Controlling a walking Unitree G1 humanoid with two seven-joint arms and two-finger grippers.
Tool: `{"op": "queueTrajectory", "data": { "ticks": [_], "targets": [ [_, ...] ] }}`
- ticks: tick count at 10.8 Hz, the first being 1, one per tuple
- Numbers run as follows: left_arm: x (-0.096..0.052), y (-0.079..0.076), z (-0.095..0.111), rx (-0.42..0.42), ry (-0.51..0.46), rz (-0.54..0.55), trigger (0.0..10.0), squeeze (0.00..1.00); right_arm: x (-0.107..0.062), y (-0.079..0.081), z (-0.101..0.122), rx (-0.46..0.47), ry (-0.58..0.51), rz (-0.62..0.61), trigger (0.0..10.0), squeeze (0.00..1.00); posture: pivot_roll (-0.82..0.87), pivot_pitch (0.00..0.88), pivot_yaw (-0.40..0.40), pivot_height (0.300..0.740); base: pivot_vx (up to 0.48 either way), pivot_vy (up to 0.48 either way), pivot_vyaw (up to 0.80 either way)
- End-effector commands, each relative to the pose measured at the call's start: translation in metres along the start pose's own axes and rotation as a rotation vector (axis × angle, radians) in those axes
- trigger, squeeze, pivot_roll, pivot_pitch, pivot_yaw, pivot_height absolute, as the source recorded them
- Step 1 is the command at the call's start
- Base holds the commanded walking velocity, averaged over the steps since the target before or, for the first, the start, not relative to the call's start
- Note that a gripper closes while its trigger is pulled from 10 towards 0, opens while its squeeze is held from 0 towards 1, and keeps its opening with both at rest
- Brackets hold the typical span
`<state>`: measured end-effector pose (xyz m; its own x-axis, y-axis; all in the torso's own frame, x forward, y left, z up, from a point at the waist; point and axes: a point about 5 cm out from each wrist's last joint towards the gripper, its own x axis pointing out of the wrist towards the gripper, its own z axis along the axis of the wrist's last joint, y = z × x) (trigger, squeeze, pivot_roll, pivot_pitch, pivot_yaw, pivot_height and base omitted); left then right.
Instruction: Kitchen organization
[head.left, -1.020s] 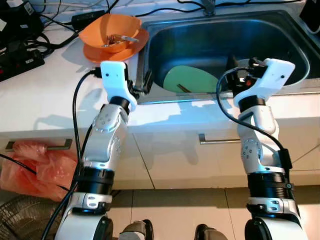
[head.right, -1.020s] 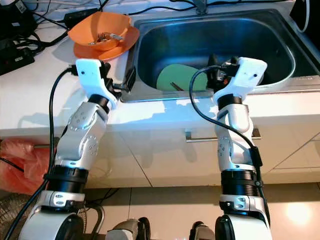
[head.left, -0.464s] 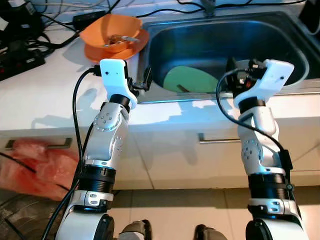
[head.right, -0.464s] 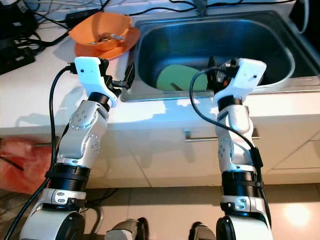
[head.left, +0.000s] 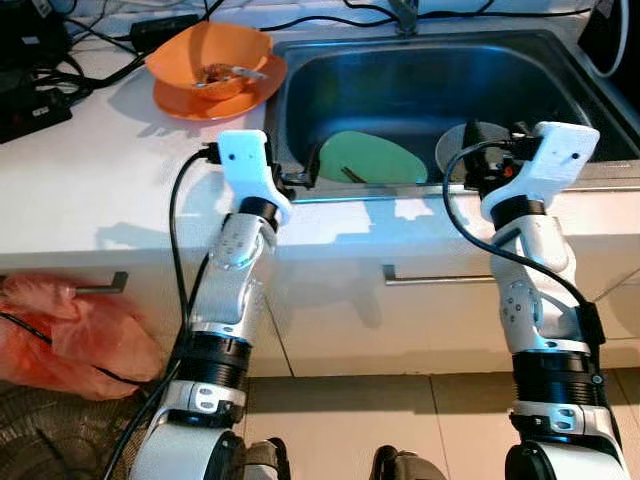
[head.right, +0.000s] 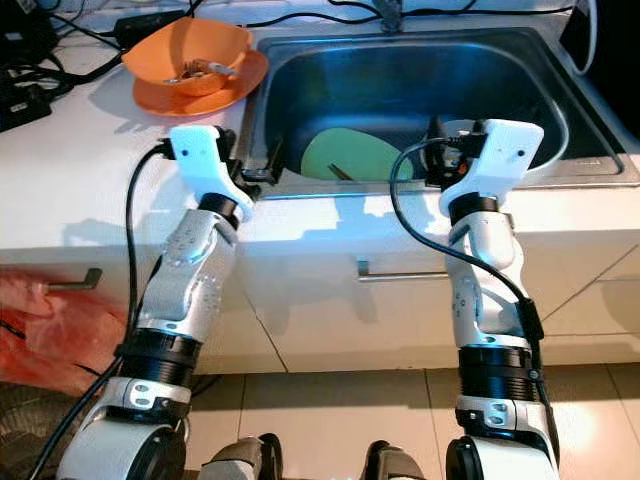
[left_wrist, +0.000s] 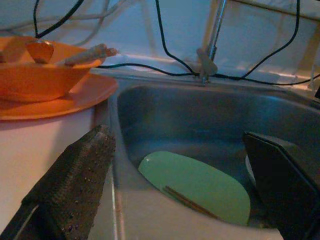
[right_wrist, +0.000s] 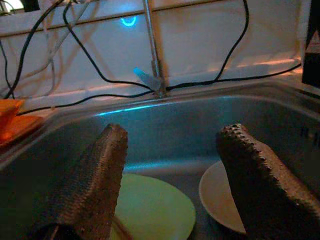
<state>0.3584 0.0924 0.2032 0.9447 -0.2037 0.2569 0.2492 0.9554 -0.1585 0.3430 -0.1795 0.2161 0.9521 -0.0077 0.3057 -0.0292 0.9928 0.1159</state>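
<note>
A steel sink (head.left: 420, 85) holds a pale green plate (head.left: 368, 160) with chopsticks (left_wrist: 187, 201) lying on it. A small white plate (right_wrist: 220, 197) rests to the right of the green one. On the white counter left of the sink, an orange bowl (head.left: 208, 62) with utensils inside sits on an orange plate (head.left: 200, 102). My left gripper (head.left: 297, 172) hovers open over the sink's front-left rim, pointing at the green plate. Over the front rim further right, my right gripper (head.left: 487, 150) is open and empty, just before the white plate.
Black power strips and cables (head.left: 35, 70) crowd the counter's back left. The faucet base (head.left: 405, 15) stands behind the sink. A red plastic bag (head.left: 70, 335) hangs from a drawer handle at the left.
The whole picture has shifted, so the camera has moved. My left gripper now sits a little further right along the sink rim, away from the orange bowl. Both grippers stay open.
</note>
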Motion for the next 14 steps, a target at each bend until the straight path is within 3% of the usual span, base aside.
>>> {"op": "queueTrajectory", "data": {
  "ticks": [1,4,7,11,14],
  "targets": [
    [0.0025,-0.0001,0.0019,0.003,-0.012,0.009,10.0,0.00,-0.0017,0.0001,0.0034,-0.012,-0.017,0.001,10.0,0.00,-0.04,0.138,0.056,0.740,0.000,0.000,0.00],
    [0.0079,0.0061,0.0052,0.027,-0.016,0.006,10.0,0.00,-0.0017,0.0016,-0.0010,0.008,-0.032,-0.024,10.0,0.00,-0.01,0.135,0.107,0.740,0.000,0.000,0.00],
    [0.0094,0.0058,0.0061,0.033,-0.019,0.003,10.0,0.00,-0.0001,0.0057,-0.0019,0.014,-0.039,-0.017,10.0,0.00,0.00,0.131,0.104,0.740,0.000,-0.391,0.00],
    [0.0053,0.0095,0.0043,0.010,-0.034,0.028,10.0,0.00,0.0021,0.0064,0.0017,-0.011,-0.027,0.009,10.0,0.00,-0.03,0.139,0.057,0.740,0.000,-0.101,0.00],
    [0.0023,0.0037,0.0005,-0.009,-0.043,0.042,10.0,0.00,0.0016,-0.0010,0.0066,-0.060,-0.003,0.021,10.0,0.00,-0.08,0.154,-0.013,0.740,0.000,0.000,0.00]
  ]
}}
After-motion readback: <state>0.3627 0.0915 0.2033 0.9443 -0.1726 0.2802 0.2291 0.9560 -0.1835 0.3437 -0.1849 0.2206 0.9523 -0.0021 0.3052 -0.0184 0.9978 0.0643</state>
